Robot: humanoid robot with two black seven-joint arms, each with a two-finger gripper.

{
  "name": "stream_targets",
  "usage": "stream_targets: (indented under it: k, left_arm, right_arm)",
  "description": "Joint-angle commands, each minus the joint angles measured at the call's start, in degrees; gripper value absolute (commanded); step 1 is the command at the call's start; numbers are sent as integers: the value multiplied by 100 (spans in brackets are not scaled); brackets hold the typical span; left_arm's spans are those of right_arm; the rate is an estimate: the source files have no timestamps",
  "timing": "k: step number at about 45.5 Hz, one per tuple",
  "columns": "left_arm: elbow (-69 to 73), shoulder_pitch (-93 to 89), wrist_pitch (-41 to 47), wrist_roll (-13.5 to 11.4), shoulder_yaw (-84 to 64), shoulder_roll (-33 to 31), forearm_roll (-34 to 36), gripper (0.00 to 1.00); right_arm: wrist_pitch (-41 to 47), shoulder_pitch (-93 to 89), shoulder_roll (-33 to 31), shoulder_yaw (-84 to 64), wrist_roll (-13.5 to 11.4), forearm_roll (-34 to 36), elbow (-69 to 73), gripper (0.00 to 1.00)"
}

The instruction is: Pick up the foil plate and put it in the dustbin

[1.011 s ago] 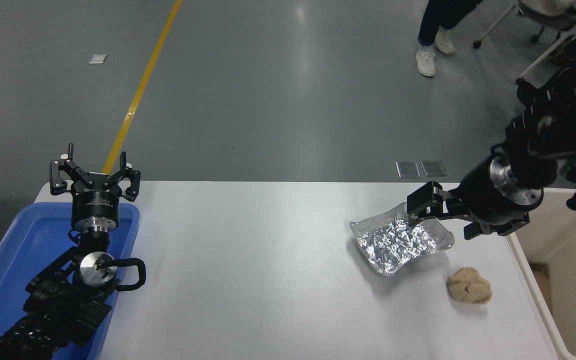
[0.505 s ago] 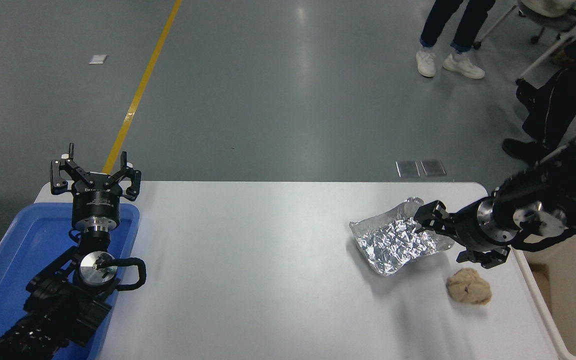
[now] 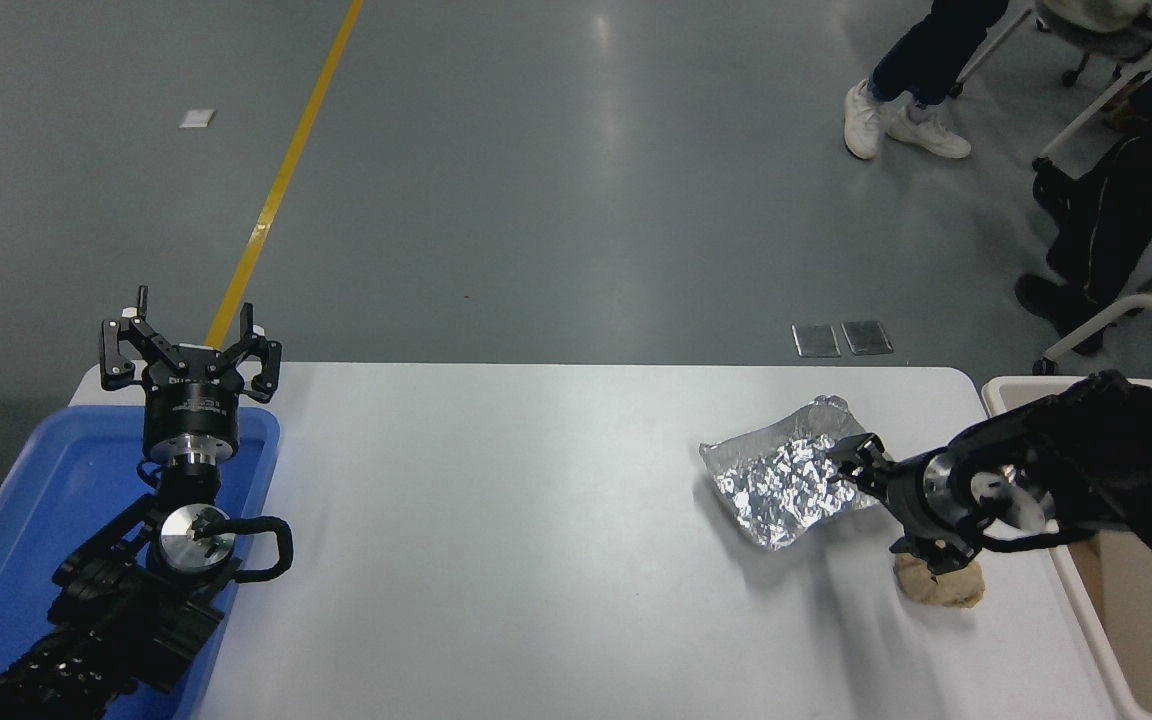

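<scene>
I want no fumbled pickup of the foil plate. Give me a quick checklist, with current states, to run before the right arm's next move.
1. Right gripper at the foil plate near its right rim: ok.
2. Firm hold on that rim: not yet; the fingers are still open.
3. Plate flat on the table: not ok, its far right corner curls up.
4. Paper ball clear of the arm: not ok, the wrist overlaps it.
5. Dustbin open beside the table's right edge: ok.
6. Left gripper parked over the blue tray: ok.
</scene>
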Motion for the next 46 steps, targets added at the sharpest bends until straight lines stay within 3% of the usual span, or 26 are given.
stream_targets:
  k: [1,14,18,22,31,46]
  left_arm:
    - [0,0,0,0,0,4,0,99]
    - [0,0,0,0,0,4,0,99]
    - [0,0,0,0,0,4,0,99]
    - [0,0,0,0,0,4,0,99]
    - [0,0,0,0,0,-5,0,99]
    - [0,0,0,0,0,4,0,99]
  right_arm:
    - [-289,-565,95,437,-9,94,-490,98]
    - [-483,-618,323,727,-123,102,-824,93]
    - [-649,-741,552,789,-255,102,-982,82]
    - [-702,-829,640,798,-369,102,-1088,64]
    - [-764,-846,649,798,-922,94,-1211,0]
    - [-1036,-750,588,780,-967,-21,-1167,0]
